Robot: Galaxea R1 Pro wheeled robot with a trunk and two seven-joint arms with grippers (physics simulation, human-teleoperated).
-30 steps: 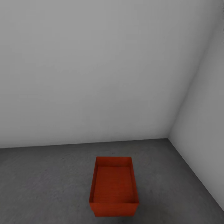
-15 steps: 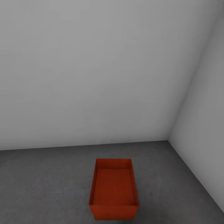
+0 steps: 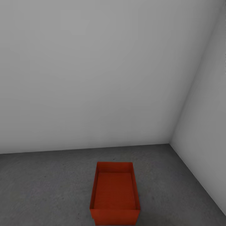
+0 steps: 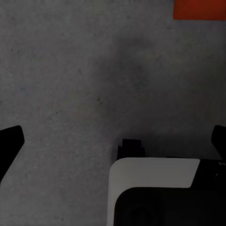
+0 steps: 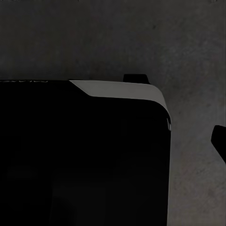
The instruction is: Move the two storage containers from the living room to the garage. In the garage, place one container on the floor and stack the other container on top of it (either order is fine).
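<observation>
Storage container [image 3: 114,194], red-orange, open-topped and empty, stands on the dark grey speckled concrete floor [image 3: 47,188] at the lower centre of the head view, long axis running away from the camera, its near wall at the bottom edge of the frame. From the fingers outward: in the left wrist view the left gripper [image 4: 113,141] presents two dark fingertips [image 4: 9,141] at the far left and far right edges of the frame, spread wide with nothing between them but bare concrete; a white and black part of the robot sits at the lower centre, and a red-orange corner of the container shows at the upper right. In the right wrist view a single dark fingertip [image 5: 219,140] appears at the right edge; a large black body with a pale rim covers the lower left, so whether that gripper is spread or pressed together cannot be told. Both wrist cameras look down on the concrete. Plain white walls [image 3: 94,72] meet in a corner at the right of the head view, beyond the container.
</observation>
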